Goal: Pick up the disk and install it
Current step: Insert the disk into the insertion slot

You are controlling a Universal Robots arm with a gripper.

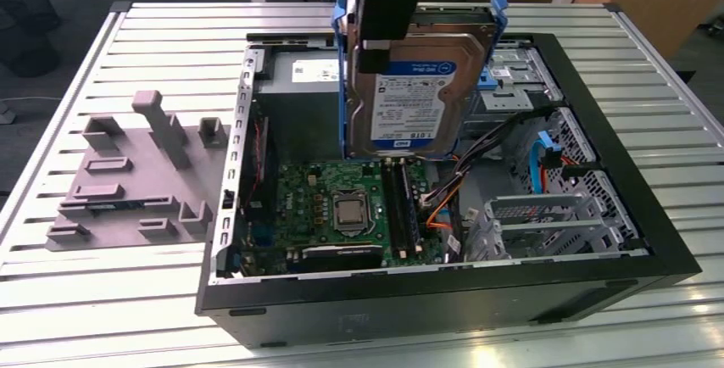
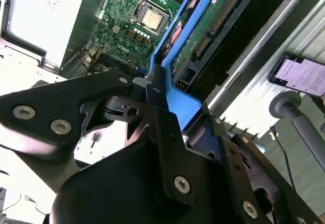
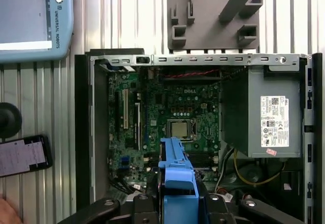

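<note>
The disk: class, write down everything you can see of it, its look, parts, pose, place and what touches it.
The disk is a flat rectangular silver-metal drive with a white-and-blue label, clipped in a blue plastic frame along its sides. The second wrist view shows its green circuit-board underside and connector edge. It hangs upright above the open computer case, over the motherboard, held at its upper end by the end effector, which is shut on the frame.

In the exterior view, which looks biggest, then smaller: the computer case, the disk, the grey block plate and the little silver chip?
1. computer case
2-3. the disk and grey block plate look about alike; the disk is lifted, perhaps nearer the camera, so I won't rank them.
4. silver chip
</note>
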